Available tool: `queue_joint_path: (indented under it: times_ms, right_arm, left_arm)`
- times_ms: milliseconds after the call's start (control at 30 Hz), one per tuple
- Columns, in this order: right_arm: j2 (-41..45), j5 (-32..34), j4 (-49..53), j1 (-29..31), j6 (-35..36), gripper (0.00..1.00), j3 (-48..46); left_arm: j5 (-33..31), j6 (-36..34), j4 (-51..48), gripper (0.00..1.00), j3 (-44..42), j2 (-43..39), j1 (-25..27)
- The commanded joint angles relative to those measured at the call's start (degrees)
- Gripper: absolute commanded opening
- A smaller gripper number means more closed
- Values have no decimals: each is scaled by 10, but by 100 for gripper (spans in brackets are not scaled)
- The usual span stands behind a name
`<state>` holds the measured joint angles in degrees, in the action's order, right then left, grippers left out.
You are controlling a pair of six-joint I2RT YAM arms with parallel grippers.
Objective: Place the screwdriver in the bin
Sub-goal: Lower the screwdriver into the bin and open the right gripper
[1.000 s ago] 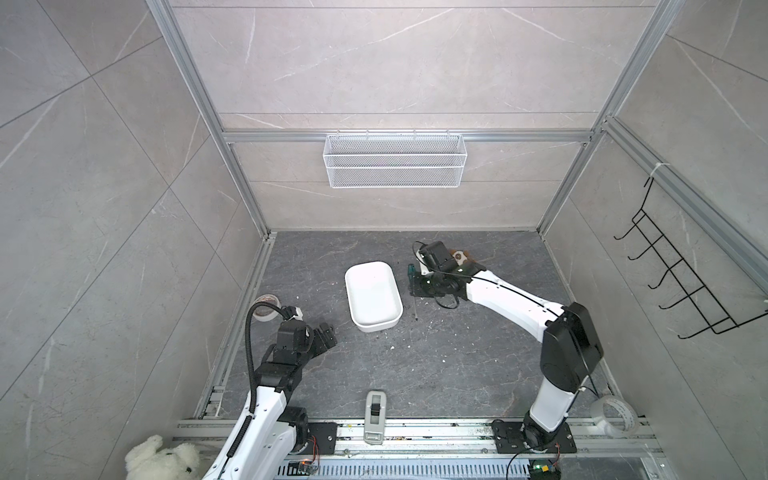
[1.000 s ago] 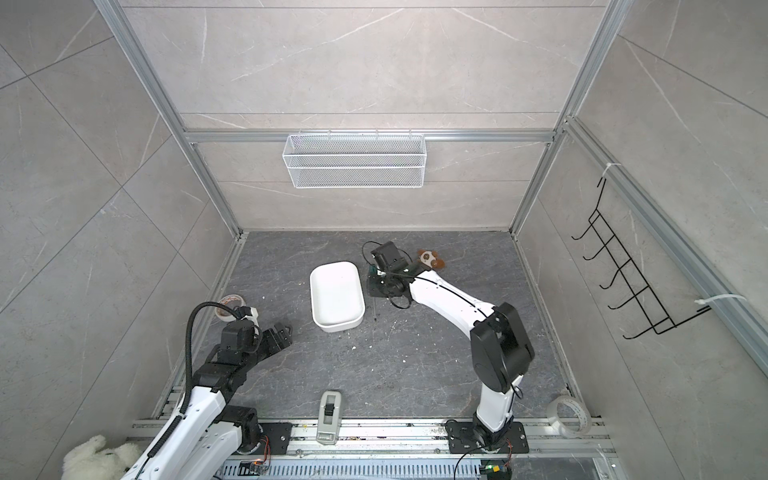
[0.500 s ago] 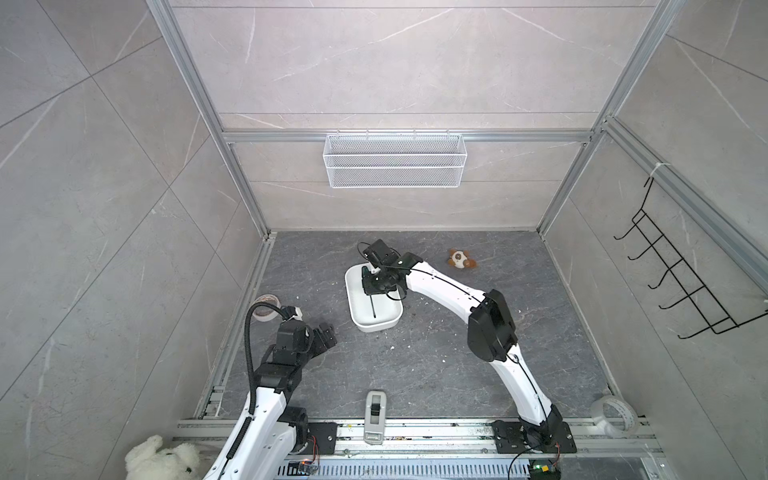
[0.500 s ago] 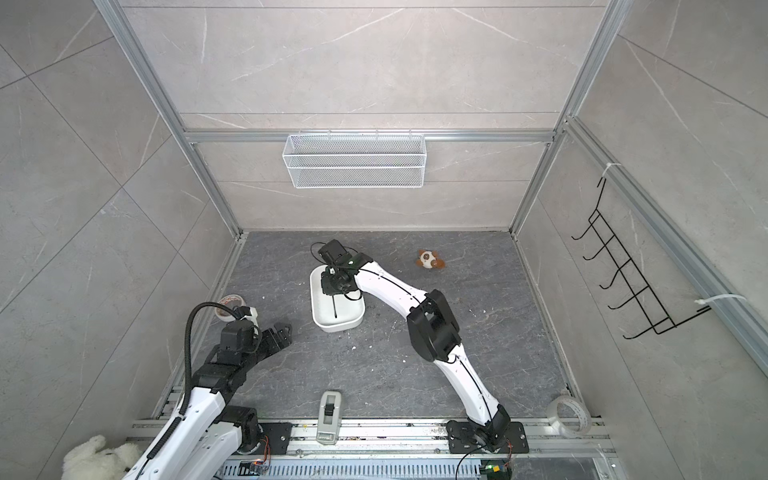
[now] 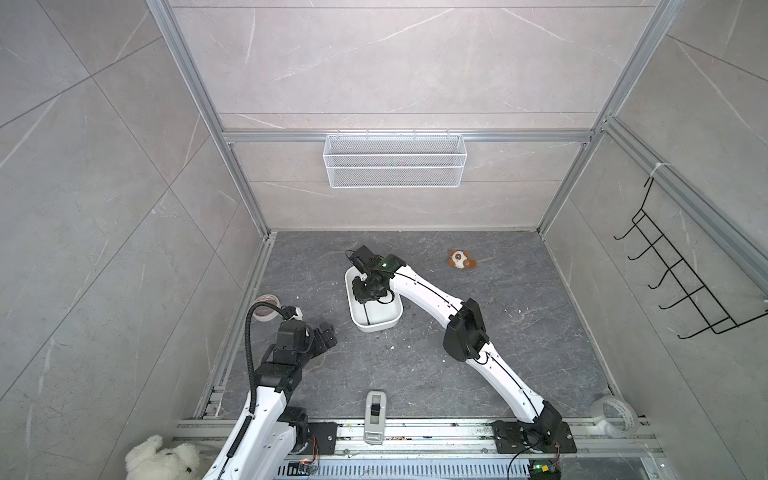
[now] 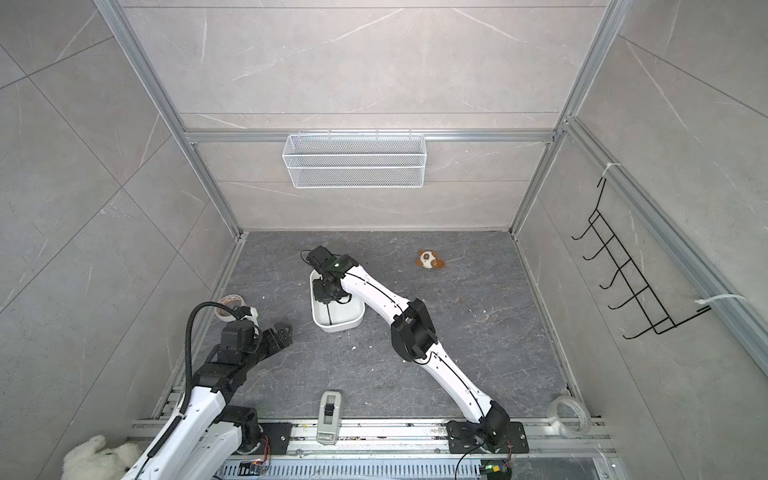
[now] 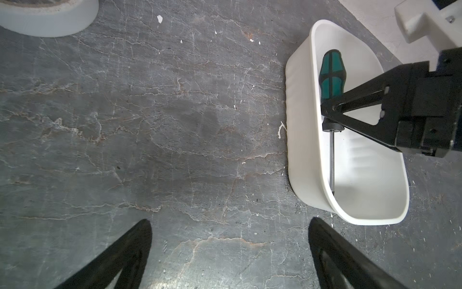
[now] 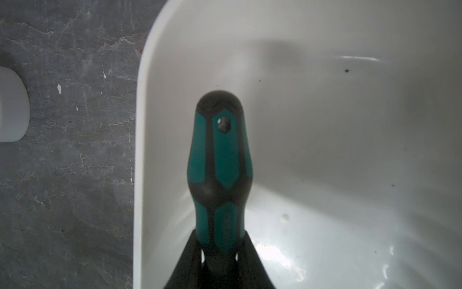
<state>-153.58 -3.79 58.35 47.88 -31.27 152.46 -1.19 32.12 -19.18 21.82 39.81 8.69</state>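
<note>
Nearest, an aluminium rail [image 5: 436, 432] runs along the front edge; a white plush toy [image 5: 158, 459] lies at its left end, a grey tape dispenser [image 5: 376, 413] stands in the middle, and a clear tape roll [image 5: 615, 417] sits in the right corner. The floor [image 5: 415, 374] is a dark grey stone-like slab with pale veins and small white crumbs. The left gripper [image 7: 230, 222] hangs over bare floor near the left wall, its fingers spread wide and holding nothing; just beyond it another tape roll [image 5: 266, 305] lies beside the wall. Further in, the bin [image 5: 374, 324] stands on the floor left of the middle. The right gripper [image 7: 331, 111] reaches into it, and its fingers pinch the screwdriver [image 7: 331, 75] at the handle end close to the shaft. The screwdriver lies along the bin, inside its walls; whether it touches the bottom, I cannot tell. Behind, a small brown plush toy [image 5: 461, 259] lies alone. The walls [image 5: 395, 62] are grey marble-look tiles in aluminium frames; a white wire basket [image 5: 395, 166] hangs on the back wall and a black hook rack [image 5: 681, 286] on the right wall.
</note>
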Motion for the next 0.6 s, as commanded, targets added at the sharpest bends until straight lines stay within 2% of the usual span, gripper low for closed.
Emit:
queue_joint_path:
  times_ms: [0, 300, 567]
  right_arm:
    - [2, 9, 17, 2, 7, 25, 0]
    - [12, 8, 24, 2, 12, 34, -2]
    - [29, 14, 31, 3, 16, 34, -4]
  left_arm:
    - [2, -2, 18, 100, 3, 0, -1]
    - [2, -2, 16, 100, 3, 1, -1]
    - [2, -2, 18, 100, 3, 2, -1]
